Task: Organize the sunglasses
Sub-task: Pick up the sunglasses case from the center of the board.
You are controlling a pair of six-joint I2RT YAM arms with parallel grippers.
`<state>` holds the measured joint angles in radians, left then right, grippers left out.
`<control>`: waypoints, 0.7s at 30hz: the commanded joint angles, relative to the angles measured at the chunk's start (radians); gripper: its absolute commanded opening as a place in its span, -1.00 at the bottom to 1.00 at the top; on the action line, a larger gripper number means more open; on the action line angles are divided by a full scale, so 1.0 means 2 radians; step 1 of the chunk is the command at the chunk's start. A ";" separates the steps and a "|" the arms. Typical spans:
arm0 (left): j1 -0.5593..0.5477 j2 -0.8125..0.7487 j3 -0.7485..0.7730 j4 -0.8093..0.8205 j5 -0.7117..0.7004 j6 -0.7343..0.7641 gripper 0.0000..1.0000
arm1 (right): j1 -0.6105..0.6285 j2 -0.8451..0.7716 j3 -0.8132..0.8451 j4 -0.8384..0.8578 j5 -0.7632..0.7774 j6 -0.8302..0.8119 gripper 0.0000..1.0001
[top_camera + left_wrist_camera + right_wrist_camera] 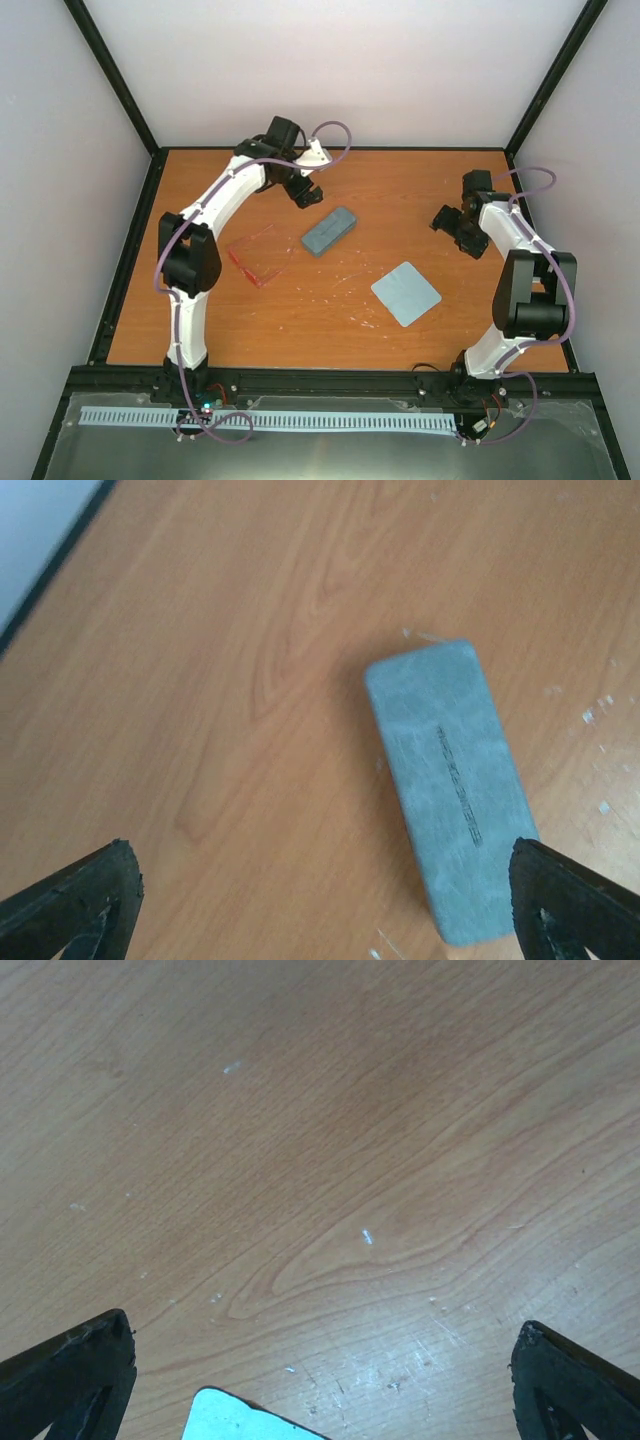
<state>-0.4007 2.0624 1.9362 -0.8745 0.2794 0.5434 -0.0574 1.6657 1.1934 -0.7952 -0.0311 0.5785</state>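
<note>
The left claw point(303, 192) is hanging wide open above the far part of the table point(400, 180), just beyond one end of the case point(329, 230), and it is holding nothing. I am judging that it is moving there because the case must be handled first, before the glasses can go in. The right claw point(447, 220) is also standing fully open and empty, over bare wood on the right side, with the corner of the cloth point(406, 292) showing just below it in its own camera.

The sunglasses point(260, 255) are lying flat on the table, left of the middle, near the case and close beside the left arm. They are looking thin and see-through, with pinkish-red lenses and a fine red frame, so they are probably needing a gentle grip. I cannot tell if their arms are folded.

The case is a grey-blue oblong with rounded corners and a slightly mottled, fabric-like surface. It is lying diagonally and seems closed. The cloth is a pale blue square, flat and soft-looking, and it is resting apart from the other things. The table is smooth orange wood with small white scratches.
</note>
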 commanded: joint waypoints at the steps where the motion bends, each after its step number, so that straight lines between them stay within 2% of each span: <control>1: -0.023 0.039 0.089 -0.047 -0.076 -0.029 0.99 | -0.001 -0.021 0.018 0.008 -0.013 -0.005 1.00; 4: -0.035 0.066 0.126 -0.068 -0.102 -0.037 0.99 | -0.001 -0.024 0.034 0.001 -0.013 -0.021 1.00; 10: -0.058 0.078 0.113 -0.067 -0.143 -0.038 0.99 | -0.001 -0.025 0.048 0.005 -0.026 -0.036 1.00; 21: -0.059 0.088 0.113 -0.064 -0.152 -0.044 0.99 | -0.001 -0.032 0.024 0.027 -0.062 -0.019 1.00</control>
<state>-0.5167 2.2322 2.1502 -0.9897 -0.0059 0.4767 -0.0574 1.6360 1.2675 -0.7662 -0.1272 0.5236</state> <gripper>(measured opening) 0.995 0.999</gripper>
